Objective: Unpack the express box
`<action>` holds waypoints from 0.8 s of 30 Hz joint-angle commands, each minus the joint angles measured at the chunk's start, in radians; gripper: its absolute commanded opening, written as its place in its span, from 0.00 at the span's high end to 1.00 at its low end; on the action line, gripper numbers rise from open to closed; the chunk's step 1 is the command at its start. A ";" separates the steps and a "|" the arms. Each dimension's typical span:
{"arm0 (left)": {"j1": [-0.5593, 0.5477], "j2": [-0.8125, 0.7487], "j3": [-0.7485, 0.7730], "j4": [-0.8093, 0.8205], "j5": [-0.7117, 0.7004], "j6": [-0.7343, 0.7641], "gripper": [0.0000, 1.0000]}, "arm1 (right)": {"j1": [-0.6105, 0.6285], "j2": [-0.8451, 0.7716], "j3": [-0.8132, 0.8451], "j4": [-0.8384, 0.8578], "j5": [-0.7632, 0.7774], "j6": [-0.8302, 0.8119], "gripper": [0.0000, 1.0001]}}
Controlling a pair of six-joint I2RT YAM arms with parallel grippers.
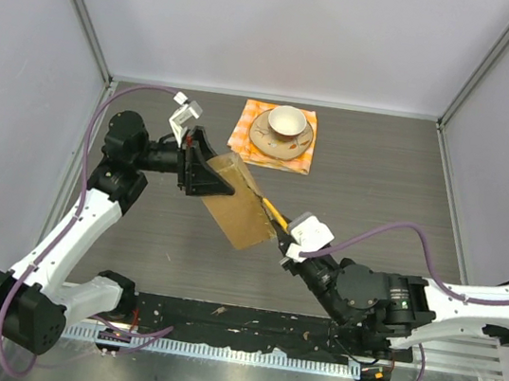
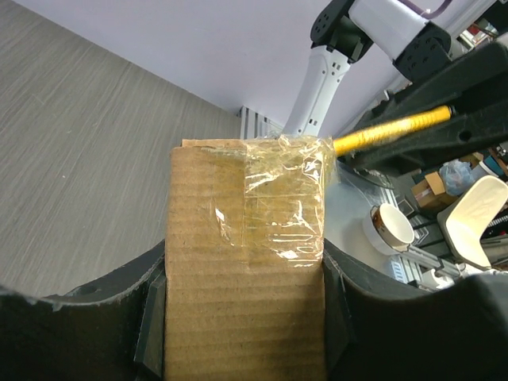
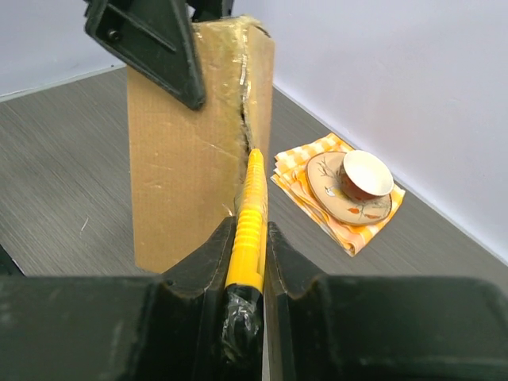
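The express box point(image 1: 236, 207) is a flat brown cardboard box sealed with clear tape, held tilted above the table. My left gripper point(image 1: 201, 175) is shut on its upper end; in the left wrist view the box point(image 2: 238, 270) fills the space between both fingers. My right gripper point(image 1: 285, 241) is shut on a yellow utility knife point(image 1: 273, 214). In the right wrist view the knife point(image 3: 248, 222) runs from between my fingers up to the taped seam along the box's point(image 3: 186, 167) right edge. The knife also shows in the left wrist view point(image 2: 393, 131).
A teacup point(image 1: 287, 121) on a saucer point(image 1: 273, 142) sits on an orange checkered cloth point(image 1: 248, 140) at the back middle, just beyond the box. Grey walls enclose the table on three sides. The arm bases stand on a black rail point(image 1: 244, 323) along the near edge.
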 commanded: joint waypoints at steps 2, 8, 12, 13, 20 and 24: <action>0.002 -0.028 0.022 -0.162 0.030 0.147 1.00 | -0.018 -0.077 -0.033 -0.016 0.165 0.074 0.99; 0.022 0.024 0.227 -0.805 -0.015 0.736 1.00 | -0.291 -0.154 -0.144 -0.183 -0.064 0.509 0.99; 0.022 0.050 0.309 -0.906 -0.022 0.823 1.00 | -0.602 -0.120 -0.162 -0.213 -0.430 0.651 0.99; 0.020 0.049 0.317 -0.906 -0.016 0.823 1.00 | -0.654 -0.085 -0.159 -0.211 -0.503 0.672 0.99; 0.006 0.030 0.333 -0.957 -0.022 0.826 1.00 | -1.168 0.044 -0.239 0.002 -1.071 0.750 0.99; -0.003 0.029 0.358 -1.070 -0.037 0.933 1.00 | -1.386 0.118 -0.338 0.183 -1.318 0.893 0.98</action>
